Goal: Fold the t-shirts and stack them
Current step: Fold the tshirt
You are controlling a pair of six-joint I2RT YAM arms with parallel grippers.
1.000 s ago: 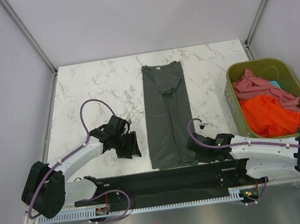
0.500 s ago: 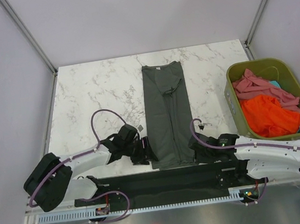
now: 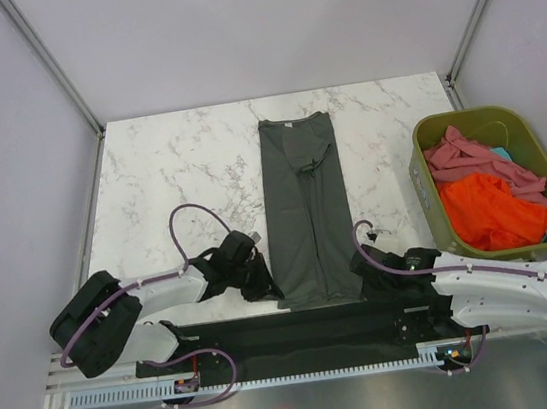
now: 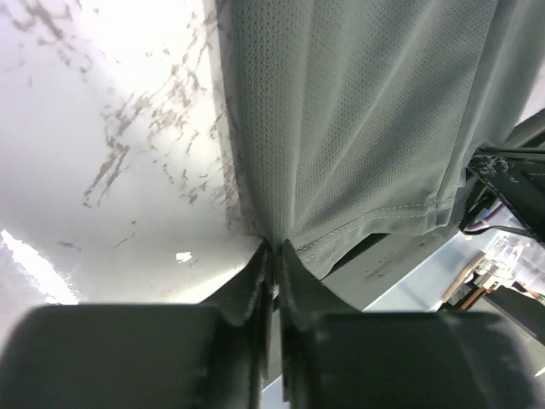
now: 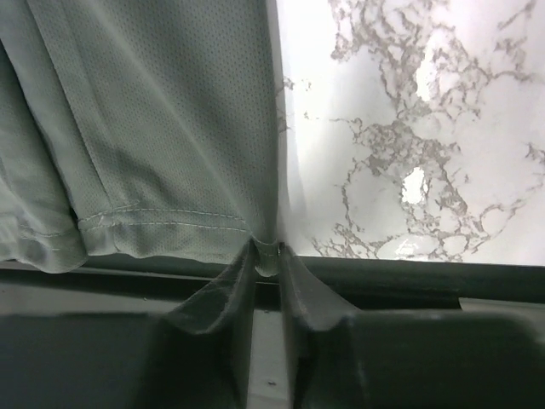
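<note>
The charcoal t-shirt (image 3: pixel 303 211) lies flat in the middle of the marble table (image 3: pixel 178 167), folded lengthwise into a long narrow strip with its collar at the far end and its hem at the near edge, just touching the black rail (image 3: pixel 310 326) that runs across the front. In the overhead view both near hem corners are covered by the grippers, and how the sleeves are tucked in cannot be made out. The left gripper (image 3: pixel 267 284) sits low on the near-left corner; in its own camera the fingers are pressed almost together, and the edge of the shirt (image 4: pixel 358 128) gathers into a point at the left gripper's tips (image 4: pixel 272 251) — a pinch on the cloth, though how much lies between the jaws is hidden by the dark, blurred fingers. The right gripper (image 3: pixel 358 272) is on the near-right corner; its wrist view shows a narrow gap at the tips (image 5: pixel 268 251) with a pale bit of the stitched hem corner (image 5: pixel 170 128) caught in it. Well apart on the right, the olive bin (image 3: pixel 422 180) holds a crumpled orange t-shirt (image 3: pixel 491 211) and a pink t-shirt (image 3: pixel 469 158), both partly sunk behind its wall — a scrap of teal beside them is too small to identify.
</note>
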